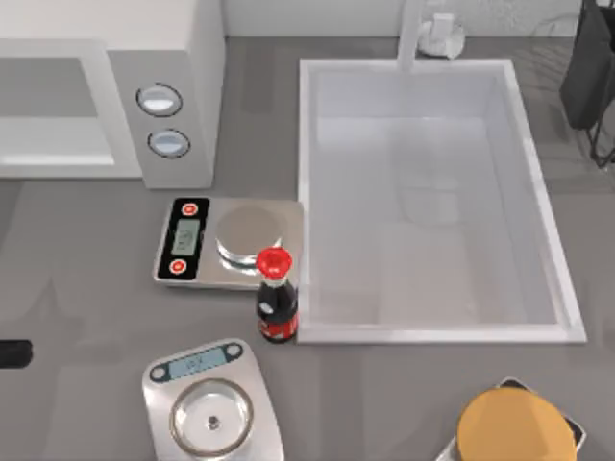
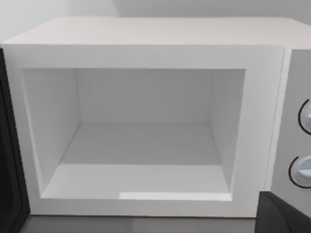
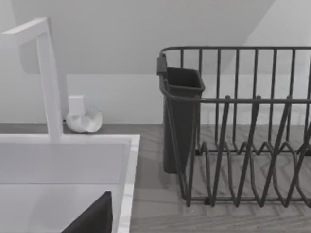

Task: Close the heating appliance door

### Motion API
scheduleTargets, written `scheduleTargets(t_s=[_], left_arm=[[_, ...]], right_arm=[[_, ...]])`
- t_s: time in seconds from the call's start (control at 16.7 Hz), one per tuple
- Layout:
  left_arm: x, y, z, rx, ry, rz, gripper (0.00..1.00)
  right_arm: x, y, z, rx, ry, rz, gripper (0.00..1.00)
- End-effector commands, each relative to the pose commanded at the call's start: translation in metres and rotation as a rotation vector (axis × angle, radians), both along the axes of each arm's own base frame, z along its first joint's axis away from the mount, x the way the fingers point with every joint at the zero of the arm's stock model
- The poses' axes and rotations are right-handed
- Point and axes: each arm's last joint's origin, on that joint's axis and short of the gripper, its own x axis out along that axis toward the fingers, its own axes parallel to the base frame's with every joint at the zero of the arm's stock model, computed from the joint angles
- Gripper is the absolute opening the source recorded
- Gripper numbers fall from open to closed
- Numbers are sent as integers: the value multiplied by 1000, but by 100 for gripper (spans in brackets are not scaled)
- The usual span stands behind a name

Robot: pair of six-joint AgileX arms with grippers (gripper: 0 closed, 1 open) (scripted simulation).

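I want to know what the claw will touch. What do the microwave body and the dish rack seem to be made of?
The microwave looks like smooth, matte white painted metal or plastic: flat, even faces with no shine. The dish rack seems to be dark coated wire: thin bent rods with open gaps between them.

The microwave (image 1: 106,86) is white, with a grey control panel (image 1: 159,115) carrying two silver-rimmed dials (image 1: 159,99). The sink (image 1: 432,327) is white against the grey countertop (image 1: 86,298). One scale (image 1: 228,243) is silver with a black strip and red buttons; the other scale (image 1: 213,403) is plain silver. The bottle (image 1: 277,303) is dark with a red cap. The dish rack (image 3: 243,126) is dark grey wire.
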Motion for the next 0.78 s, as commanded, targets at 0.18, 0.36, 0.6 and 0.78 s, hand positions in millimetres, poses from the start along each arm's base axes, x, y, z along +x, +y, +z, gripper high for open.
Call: scheduleTargets(t_s=[0.18,0.36,0.6,0.78], left_arm=[[0,0,0,0,0,0,0],[3,1,1,0,0,0,0],[9,3,2,0,0,0,0],[10,3,2,0,0,0,0]], right_arm=[[0,0,0,0,0,0,100],[0,0,0,0,0,0,100],[0,0,0,0,0,0,100],[0,0,0,0,0,0,100]])
